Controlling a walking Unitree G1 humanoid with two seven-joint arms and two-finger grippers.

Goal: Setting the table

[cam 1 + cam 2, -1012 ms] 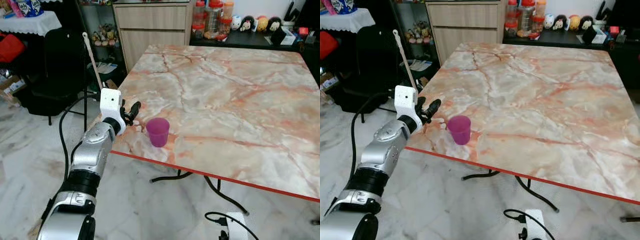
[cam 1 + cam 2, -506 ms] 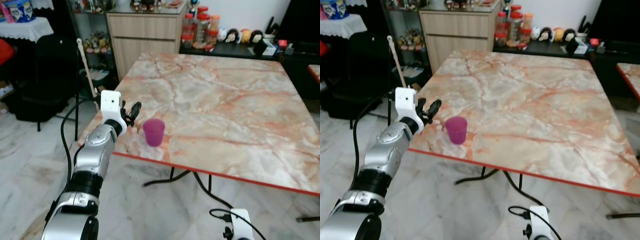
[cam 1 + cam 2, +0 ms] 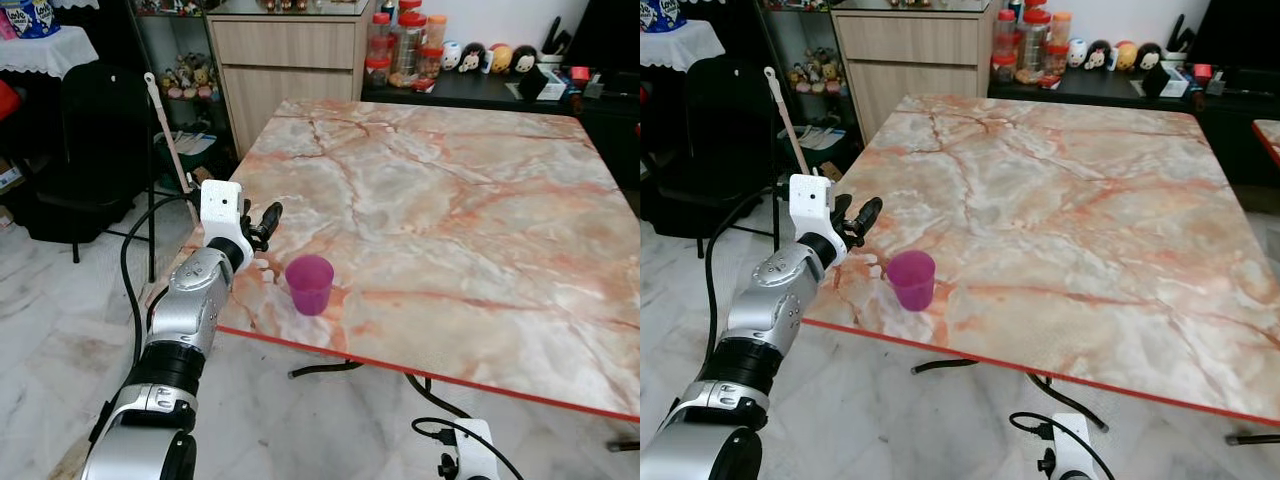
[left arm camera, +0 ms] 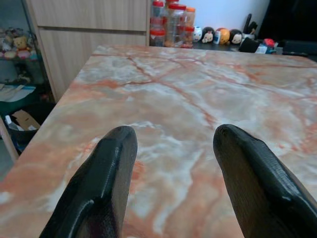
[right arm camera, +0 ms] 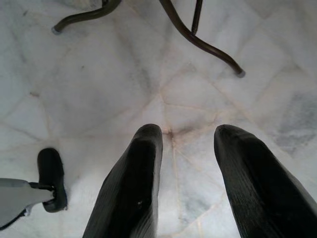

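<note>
Table's [image 3: 480, 200] near right corner cropped

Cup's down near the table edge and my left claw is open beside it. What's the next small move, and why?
Probably draw the left claw back from the table. The purple cup stands upright on the marble, apart from the open fingers, which hold nothing, so this placement looks done.

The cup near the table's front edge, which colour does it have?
The cup is purple-pink, a translucent magenta; the left eye view shows it best.
</note>
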